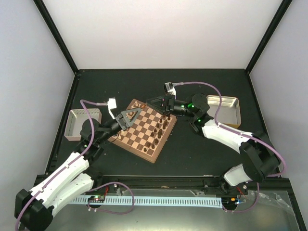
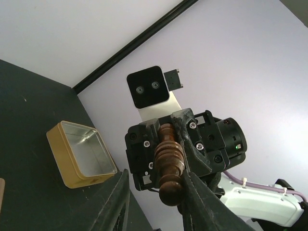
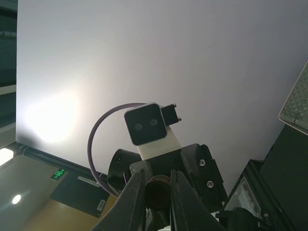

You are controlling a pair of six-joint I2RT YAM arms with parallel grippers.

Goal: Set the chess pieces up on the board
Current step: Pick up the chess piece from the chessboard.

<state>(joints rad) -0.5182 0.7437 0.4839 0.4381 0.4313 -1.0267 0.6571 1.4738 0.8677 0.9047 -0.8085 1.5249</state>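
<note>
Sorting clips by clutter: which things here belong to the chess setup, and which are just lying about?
Job: board; chess pieces on it; dark piece in the right tool; left tool facing it.
Lying about: left plastic basket; right metal tray.

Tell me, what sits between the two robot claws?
A dark brown chess piece, held by the right gripper, its end reaching between the fingers of the left gripper. The left wrist view shows it clearly.
</note>
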